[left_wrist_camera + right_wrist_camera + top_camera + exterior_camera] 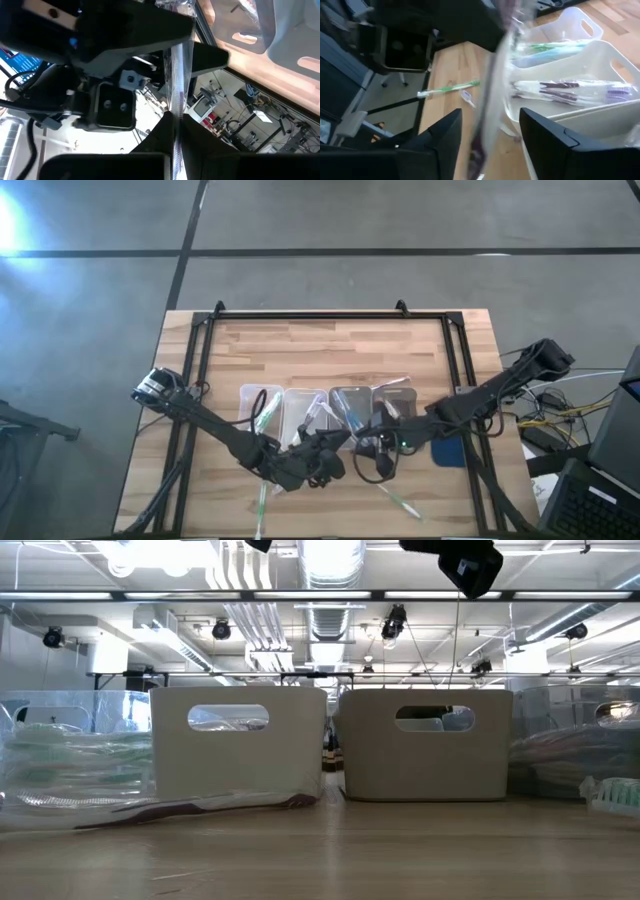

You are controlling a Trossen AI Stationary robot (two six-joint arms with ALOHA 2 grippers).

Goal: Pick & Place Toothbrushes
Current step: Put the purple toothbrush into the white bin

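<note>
Left gripper (176,131) is pinching shut on a wrapped toothbrush (177,75), holding it up above the near part of the wooden table (330,345), just in front of the row of trays (330,408). Facing it, the right gripper (490,135) is about half open and closing, with the same wrapped brush passing between its fingers (547,135), not yet clamped on it (this looks like a handover, though I am only judging that).

Other brushes are already lying in the white bins (600,55): purple ones (565,92) in the nearer bin, green ones (555,48) in the farther. Loose on the wood, a green toothbrush (449,89) is waiting near the table's front edge.

As for handling, the brush looks light and stiff, but its clear wrapper is likely slick and crinkly, so a grip on film alone could slide. Taking hold across the handle's middle, squarely over the hard core, seems the safer choice; the blur in the right wrist view makes the head end hard to place.
</note>
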